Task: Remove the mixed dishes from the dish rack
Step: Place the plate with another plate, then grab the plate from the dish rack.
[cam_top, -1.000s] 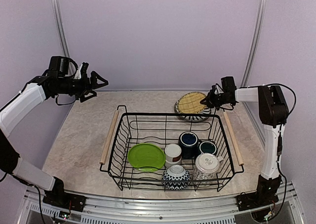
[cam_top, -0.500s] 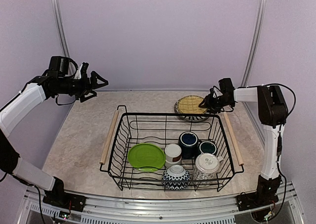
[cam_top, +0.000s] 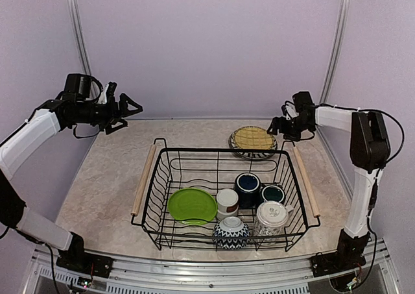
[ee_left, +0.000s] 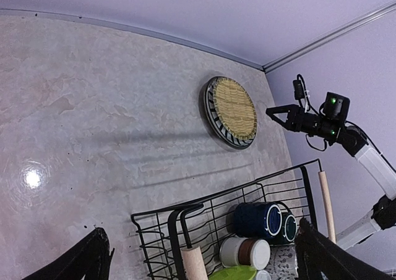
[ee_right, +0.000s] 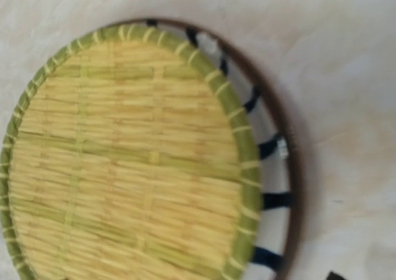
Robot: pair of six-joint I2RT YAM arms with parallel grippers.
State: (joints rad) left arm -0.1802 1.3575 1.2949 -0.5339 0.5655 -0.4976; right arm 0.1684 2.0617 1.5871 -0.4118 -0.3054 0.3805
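The dish rack (cam_top: pixel 220 150), a black wire basket with wooden handles, stands mid-table. In it lie a lime-green plate (cam_top: pixel 192 205), a white cup (cam_top: pixel 227 202), a dark blue mug (cam_top: pixel 248 185), a teal mug (cam_top: pixel 272 193), a white patterned cup (cam_top: pixel 271 216) and a blue-white bowl (cam_top: pixel 231 232). Behind the rack the woven yellow plate (cam_top: pixel 253 137) (ee_right: pixel 124 169) rests flat on the striped plate (ee_right: pixel 272 169). My right gripper (cam_top: pixel 280 125) hovers open just right of and above those plates, holding nothing. My left gripper (cam_top: pixel 125 115) is open and empty, raised at the far left.
The rack's wooden handles (cam_top: pixel 142 180) (cam_top: pixel 305 180) run along its short sides. Bare marbled tabletop (cam_top: pixel 104 183) lies left of the rack and behind it. Purple walls close the table at the back and on both sides.
My right gripper has opened and let go of the woven yellow plate, which dropped from a tilt to lie flat on the striped plate. The gripper then rose and drew back right. The left arm stayed still.
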